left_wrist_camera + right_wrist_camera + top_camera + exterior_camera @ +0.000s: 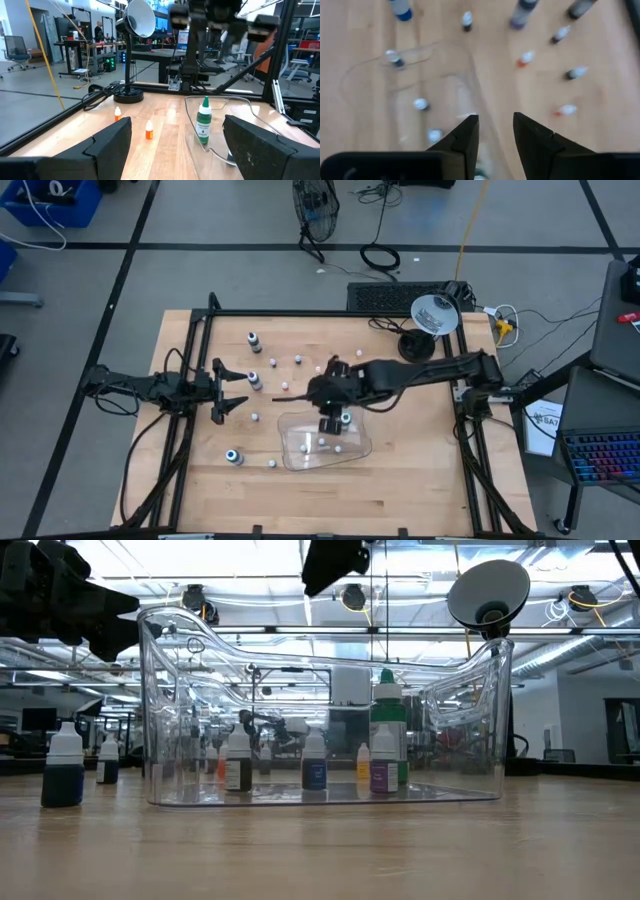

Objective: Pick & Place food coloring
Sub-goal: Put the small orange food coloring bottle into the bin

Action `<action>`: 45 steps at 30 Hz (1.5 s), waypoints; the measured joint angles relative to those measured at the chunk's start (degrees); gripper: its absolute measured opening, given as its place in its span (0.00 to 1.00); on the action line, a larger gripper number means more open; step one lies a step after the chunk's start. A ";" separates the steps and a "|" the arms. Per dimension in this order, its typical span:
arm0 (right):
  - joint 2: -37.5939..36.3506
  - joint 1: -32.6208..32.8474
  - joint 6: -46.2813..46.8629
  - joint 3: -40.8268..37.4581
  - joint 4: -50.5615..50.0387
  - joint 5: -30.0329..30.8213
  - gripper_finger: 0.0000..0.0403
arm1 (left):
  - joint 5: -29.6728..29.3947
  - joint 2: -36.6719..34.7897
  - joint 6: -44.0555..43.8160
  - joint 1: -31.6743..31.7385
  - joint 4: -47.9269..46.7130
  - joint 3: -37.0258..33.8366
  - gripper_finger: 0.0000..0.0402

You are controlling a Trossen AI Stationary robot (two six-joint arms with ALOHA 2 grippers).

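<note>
Hovering over the clear plastic tray [300,452], the right gripper [331,418] hangs part-open and empty above a green food-coloring bottle [387,730]; left gripper [232,389] waits wide open.

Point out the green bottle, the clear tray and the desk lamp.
green bottle [203,126], left wrist view, on its label.
clear tray [470,690], low view, on its right wall.
desk lamp [434,313], high view, on its shade.

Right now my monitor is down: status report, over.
Right gripper open, empty, above clear tray. Green bottle upright in tray. Left gripper open, waiting at left. More bottles loose on table.
</note>
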 joint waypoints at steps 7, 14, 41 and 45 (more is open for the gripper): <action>-1.39 -5.48 -3.76 0.02 -6.92 8.40 0.26 | 0.00 0.00 0.00 0.00 -0.02 0.00 0.77; -1.06 -16.76 -0.53 -2.51 -17.26 8.05 0.40 | 0.01 0.00 0.00 0.01 -0.02 0.00 0.77; -0.98 -30.90 -9.91 -26.75 4.46 -7.15 0.56 | 0.00 0.02 0.00 0.00 -0.02 0.00 0.77; -0.98 -30.32 -12.86 -28.50 7.78 -7.12 0.56 | 0.00 0.02 0.00 0.00 -0.02 0.00 0.77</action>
